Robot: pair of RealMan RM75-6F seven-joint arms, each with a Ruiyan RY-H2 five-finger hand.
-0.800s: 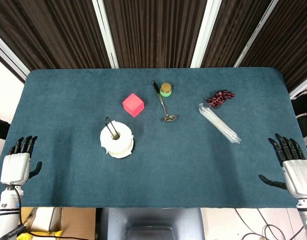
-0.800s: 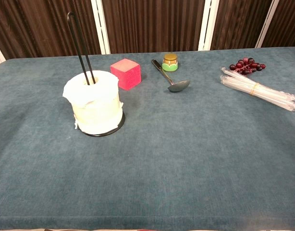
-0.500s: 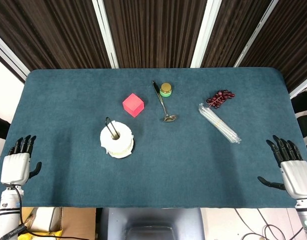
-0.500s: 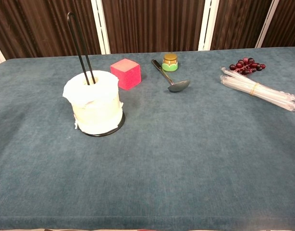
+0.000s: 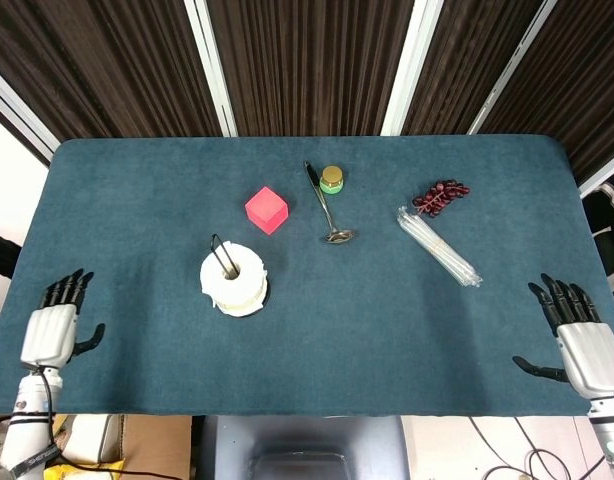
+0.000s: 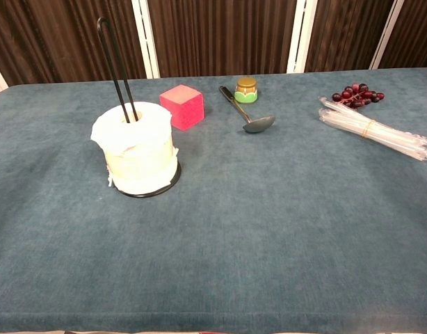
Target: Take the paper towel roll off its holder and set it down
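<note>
Your left hand [image 5: 50, 331] sits at the near edge of the tabletop [image 5: 387, 310], well to the left of the paper towel roll [image 5: 233, 282], fingers spread and holding nothing. Your right hand [image 5: 579, 340] is the same, far off to the right of the roll at the near edge, fingers apart and empty. Neither shows in the chest view, so you have only the overhead angle for judging their height.

The roll stands upright on its holder [image 6: 117, 66], with the tall black wire loop rising well above it. That loop is your main risk: lift the roll at a slant and its core will likely bind on the wire and drag the light base along or tip it. A loose outer sheet hangs ragged at the roll's near side; pinch only that and I judge it will unwind rather than lift.

Just behind the roll sits a pink cube [image 6: 181, 106], and beyond and to the right a ladle [image 6: 245, 115] and small jar [image 6: 246, 90]; a swing that way could knock them. Far right of the roll lie a clear sleeve of straws [image 6: 373, 131] and grapes [image 6: 356, 93].

Most of the holder's base is hidden under the roll.
</note>
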